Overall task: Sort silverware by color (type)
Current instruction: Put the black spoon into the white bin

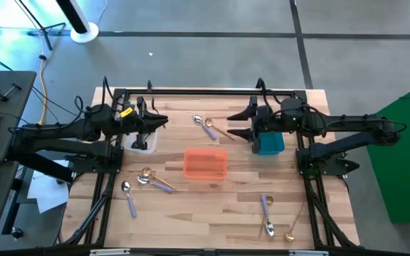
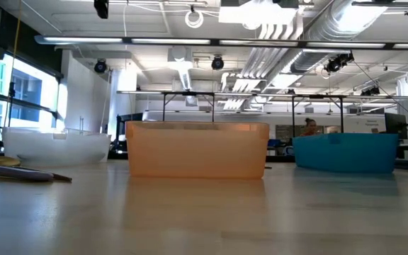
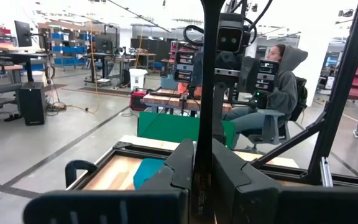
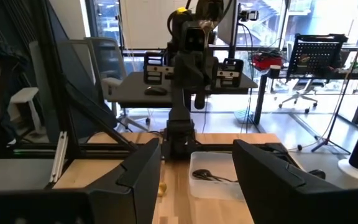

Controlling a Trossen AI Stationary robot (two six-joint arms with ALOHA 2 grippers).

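My left gripper hovers over the clear bin, shut on a glossy black spoon. In the right wrist view another black spoon lies in the clear bin. My right gripper is open and empty, beside the teal bin. The other spoons lie flat on the table: a lavender-handled and a gold one, a gold and lavender pair, a lavender one, another lavender one and a gold one. My left gripper pinches the black spoon between its two fingers. The spoon stands crosswise to the fingers. It is lifted clear, above the clear bin. Which end of the spoon sits in the hold is hidden by the fingers.
The orange bin stands mid-table between the clear bin and the teal bin. Black frame rails run along the table's left, right and far edges. A person in a grey hoodie sits beyond the table.
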